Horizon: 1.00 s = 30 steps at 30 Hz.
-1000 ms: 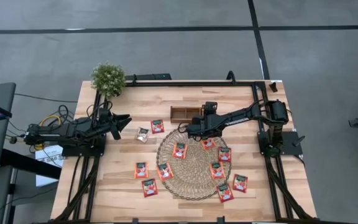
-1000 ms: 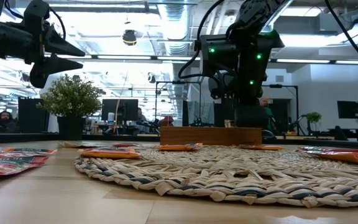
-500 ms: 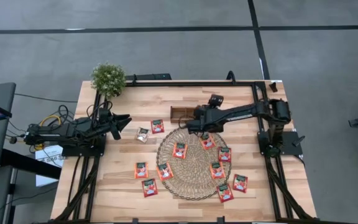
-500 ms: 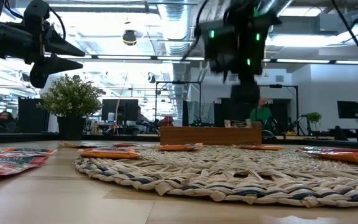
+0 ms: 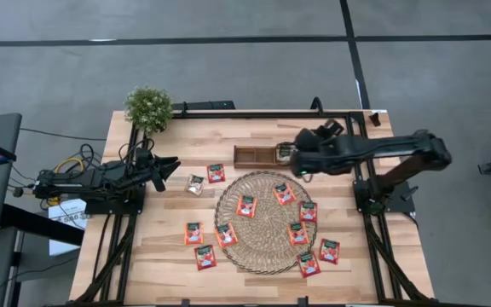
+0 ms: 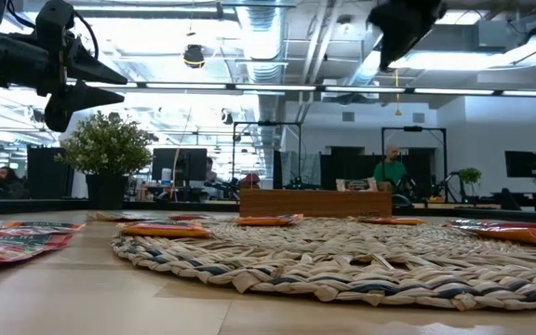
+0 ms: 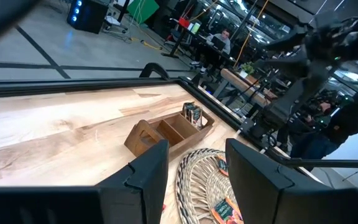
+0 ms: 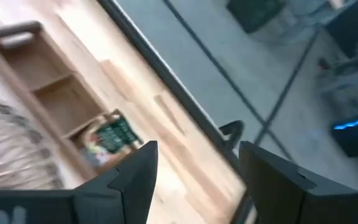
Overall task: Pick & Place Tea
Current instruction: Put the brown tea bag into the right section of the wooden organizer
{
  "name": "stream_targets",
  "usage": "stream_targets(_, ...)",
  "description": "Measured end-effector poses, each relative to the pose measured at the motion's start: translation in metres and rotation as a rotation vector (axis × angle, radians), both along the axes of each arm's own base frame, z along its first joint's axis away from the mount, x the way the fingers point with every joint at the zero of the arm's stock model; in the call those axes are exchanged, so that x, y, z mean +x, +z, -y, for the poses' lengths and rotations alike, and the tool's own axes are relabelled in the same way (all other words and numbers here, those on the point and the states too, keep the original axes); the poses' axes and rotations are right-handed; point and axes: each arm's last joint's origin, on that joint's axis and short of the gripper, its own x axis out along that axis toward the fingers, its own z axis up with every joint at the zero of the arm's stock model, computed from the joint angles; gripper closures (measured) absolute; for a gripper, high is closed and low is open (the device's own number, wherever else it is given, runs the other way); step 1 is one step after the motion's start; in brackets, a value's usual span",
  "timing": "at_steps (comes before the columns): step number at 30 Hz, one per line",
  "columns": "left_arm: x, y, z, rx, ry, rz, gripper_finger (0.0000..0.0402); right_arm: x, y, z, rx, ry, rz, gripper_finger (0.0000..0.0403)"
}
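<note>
Several red-orange tea sachets (image 5: 246, 205) lie flat on the round woven mat (image 5: 262, 251) and on the table around it. A silvery one (image 5: 195, 184) lies left of the mat. One sachet with a green label (image 8: 107, 140) stands in the end compartment of the wooden tray (image 5: 252, 154). My right gripper (image 5: 298, 156) hangs open, high above the tray's right end, and holds nothing (image 8: 194, 180). My left gripper (image 5: 176, 163) waits open at the table's left, pointing level toward the tray (image 7: 194, 174).
A small potted plant (image 5: 148, 107) stands at the table's far left corner. In the low view, a black frame rail runs behind the tray (image 6: 314, 202). Bare wood lies between the tray and the left gripper. People and desks show in the room beyond.
My right gripper has risen high from the tray and the mat's far edge, drawn back toward the table's right edge and rolled. In the low view it has gone from just above the tray up to the picture's top.
</note>
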Motion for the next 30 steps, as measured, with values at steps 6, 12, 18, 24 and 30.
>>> stream_targets(6,0.0,0.0,0.0,-0.007,-0.001,0.004,0.025,-0.042,0.002,-0.012,0.062,-0.062,0.182,0.0184)
stream_targets(12,0.001,0.002,0.003,-0.038,-0.115,0.037,0.025,-0.074,-0.034,-0.029,0.169,-0.157,0.409,0.0184)
stream_targets(18,0.002,0.011,0.006,-0.044,-0.223,0.129,0.025,-0.084,-0.073,-0.055,0.21,-0.11,0.639,0.0186)
stream_targets(24,0.011,0.006,0.007,-0.05,-0.231,0.05,0.025,-0.097,-0.1,-0.068,0.21,-0.104,0.762,0.0186)
stream_targets(30,0.025,-0.002,0.007,-0.068,-0.231,-0.11,0.025,-0.108,-0.106,-0.06,0.165,-0.157,0.832,0.0186)
